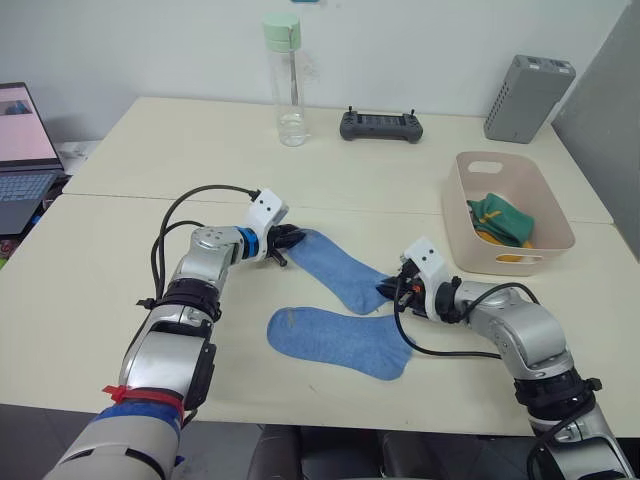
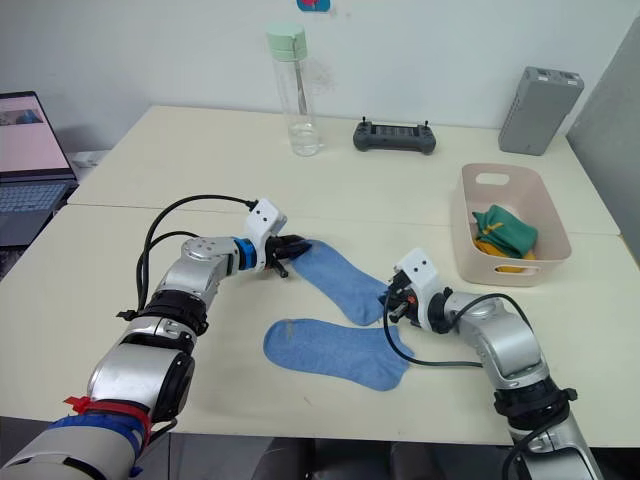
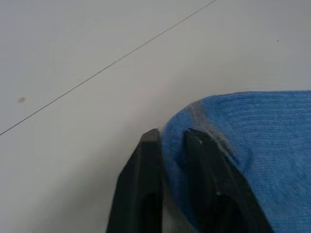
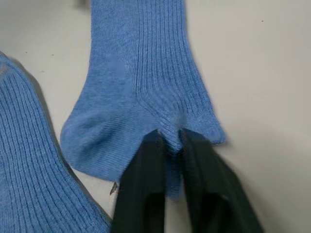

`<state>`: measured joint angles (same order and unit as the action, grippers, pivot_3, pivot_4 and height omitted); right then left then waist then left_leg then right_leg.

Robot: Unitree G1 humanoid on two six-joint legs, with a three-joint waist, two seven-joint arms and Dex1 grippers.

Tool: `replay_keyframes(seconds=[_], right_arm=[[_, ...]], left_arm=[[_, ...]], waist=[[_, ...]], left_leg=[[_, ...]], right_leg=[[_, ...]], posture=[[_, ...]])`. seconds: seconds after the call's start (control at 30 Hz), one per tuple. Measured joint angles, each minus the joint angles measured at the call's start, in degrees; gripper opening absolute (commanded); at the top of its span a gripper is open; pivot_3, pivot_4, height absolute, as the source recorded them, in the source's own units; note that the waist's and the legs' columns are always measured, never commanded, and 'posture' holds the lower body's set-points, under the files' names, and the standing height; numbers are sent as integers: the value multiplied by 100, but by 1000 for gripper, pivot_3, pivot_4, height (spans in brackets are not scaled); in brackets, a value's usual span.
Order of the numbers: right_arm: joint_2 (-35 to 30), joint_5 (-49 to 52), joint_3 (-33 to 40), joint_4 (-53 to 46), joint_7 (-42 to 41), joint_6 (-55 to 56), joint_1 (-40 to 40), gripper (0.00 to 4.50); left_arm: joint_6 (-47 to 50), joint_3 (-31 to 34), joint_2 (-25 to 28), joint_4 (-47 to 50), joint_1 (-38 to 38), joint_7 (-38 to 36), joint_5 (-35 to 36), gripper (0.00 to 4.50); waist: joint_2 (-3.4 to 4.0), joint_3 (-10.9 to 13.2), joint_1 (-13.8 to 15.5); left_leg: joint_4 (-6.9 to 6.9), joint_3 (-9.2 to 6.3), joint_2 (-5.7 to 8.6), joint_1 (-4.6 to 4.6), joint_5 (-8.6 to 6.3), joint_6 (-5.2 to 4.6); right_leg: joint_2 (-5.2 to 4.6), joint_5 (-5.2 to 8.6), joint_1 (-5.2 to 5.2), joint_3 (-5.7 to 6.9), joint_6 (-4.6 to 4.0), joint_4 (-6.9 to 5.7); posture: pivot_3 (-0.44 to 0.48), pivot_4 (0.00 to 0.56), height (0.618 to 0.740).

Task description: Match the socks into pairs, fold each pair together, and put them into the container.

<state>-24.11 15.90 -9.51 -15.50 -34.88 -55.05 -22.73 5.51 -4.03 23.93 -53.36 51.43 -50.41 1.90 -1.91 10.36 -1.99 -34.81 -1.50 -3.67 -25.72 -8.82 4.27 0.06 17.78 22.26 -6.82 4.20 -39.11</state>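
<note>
A light blue sock [image 1: 335,266] lies stretched across the table between my two grippers. My left gripper [image 1: 287,241] is shut on its one end [image 3: 194,121]. The other end [image 4: 146,111] is pinched in my right gripper [image 1: 392,291], which is shut on it. A second blue sock [image 1: 335,340] lies flat on the table just in front, touching nothing but the table. The pale pink container [image 1: 460,215] stands to the right, holding a folded dark green pair [image 1: 502,218] on top of a yellow pair [image 1: 510,257].
At the back of the table stand a clear water bottle [image 1: 287,85] with a green cap, a black controller [image 1: 380,126] and a grey ribbed box [image 1: 528,97]. A laptop [image 1: 25,150] sits at the far left.
</note>
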Motion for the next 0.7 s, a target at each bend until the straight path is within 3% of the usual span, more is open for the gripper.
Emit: replay_keyframes(seconds=[0.33, 0.5, 0.6, 0.7], right_arm=[[-332, -5, 142, 807, -237, 608, -523, 0], [-717, 8, -80, 965, -939, 961, -711, 0], [-720, -2, -148, 1214, -1189, 1133, -821, 688], [-727, -64, -202, 1444, -1286, 1235, -861, 1679]], left_arm=[[1530, 452, 88, 2392, -1352, 359, 544, 55], [2694, 729, -75, 3922, -2066, 906, 977, 55], [3041, 761, -188, 4519, -2289, 1181, 1114, 0], [3156, 765, -188, 4732, -2389, 1406, 1139, 0]], waist=[[0, 0, -43], [0, 0, -47], [0, 0, -40], [0, 0, -38]], left_leg=[[-3, -2, -3, 1, 0, 0], [-3, -2, -2, 1, 0, 0], [-7, -5, -2, 2, 1, -1], [-12, -3, -1, 6, 1, -1]], right_leg=[[0, -1, -2, 0, 1, -2], [-2, -1, -3, 0, 1, -1], [-1, -3, -5, 2, 4, -3], [-2, -7, -9, -2, 10, -1]], posture=[[0, 150, 740], [0, 150, 740], [0, 150, 740], [0, 150, 740]])
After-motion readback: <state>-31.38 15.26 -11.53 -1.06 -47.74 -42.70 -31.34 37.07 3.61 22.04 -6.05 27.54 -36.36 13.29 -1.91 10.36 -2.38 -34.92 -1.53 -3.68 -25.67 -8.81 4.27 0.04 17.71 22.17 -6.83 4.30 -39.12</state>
